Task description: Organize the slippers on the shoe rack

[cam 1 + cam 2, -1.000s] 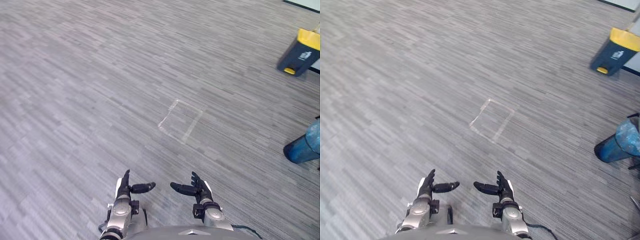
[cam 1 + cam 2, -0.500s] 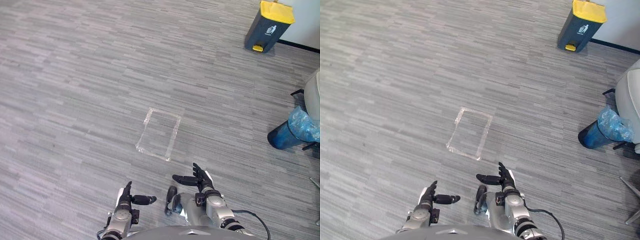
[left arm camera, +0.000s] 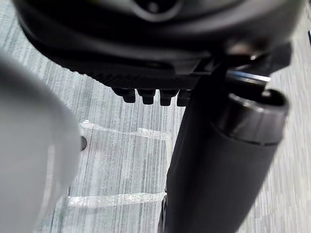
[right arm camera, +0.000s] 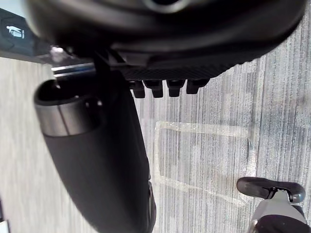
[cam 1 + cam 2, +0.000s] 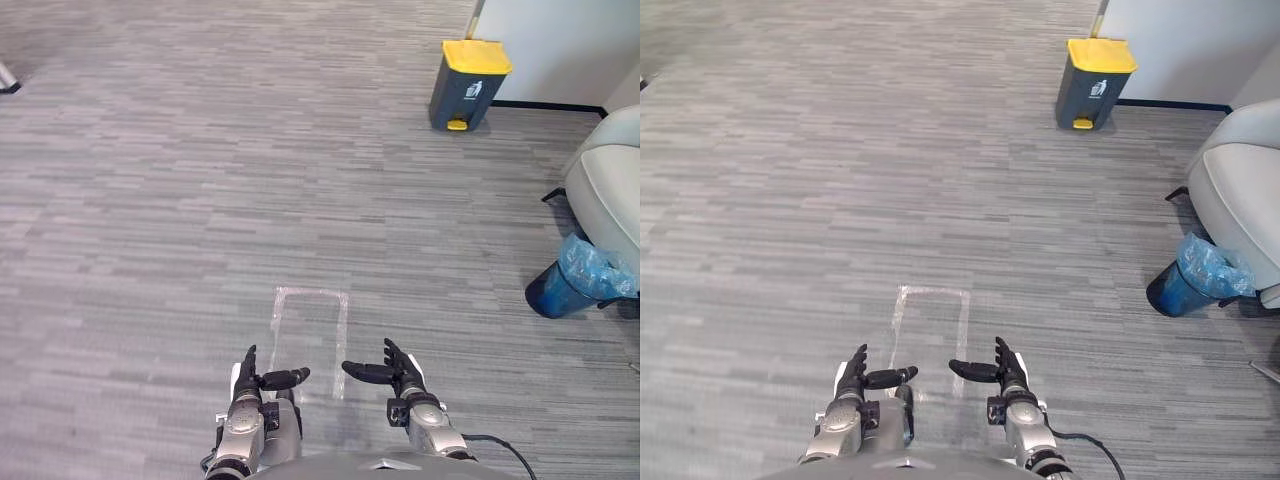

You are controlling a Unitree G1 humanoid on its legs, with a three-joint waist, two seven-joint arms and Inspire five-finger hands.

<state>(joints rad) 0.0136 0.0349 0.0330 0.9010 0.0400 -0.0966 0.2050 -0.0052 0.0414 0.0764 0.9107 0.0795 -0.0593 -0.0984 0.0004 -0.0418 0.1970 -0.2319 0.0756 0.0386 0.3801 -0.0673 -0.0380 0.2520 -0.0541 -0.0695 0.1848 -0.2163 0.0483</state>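
Left eye view: left hand [image 5: 246,381], right hand [image 5: 402,375] low, thumbs inward, fingers straight.

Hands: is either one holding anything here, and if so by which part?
Nothing is held. The left hand and right hand are both open and empty, above the floor by a tape outline.

A grey striped carpet floor [image 5: 150,200] is seen from above. A rectangle of clear tape [image 5: 312,291] is stuck to it in the near middle. Far off to the right, a dark bin with a yellow lid [image 5: 468,85] is set against a pale wall [image 5: 560,40]. A pale armchair [image 5: 610,190] is placed at the right edge, with a small blue bin lined with a plastic bag [image 5: 572,285] just beside it.
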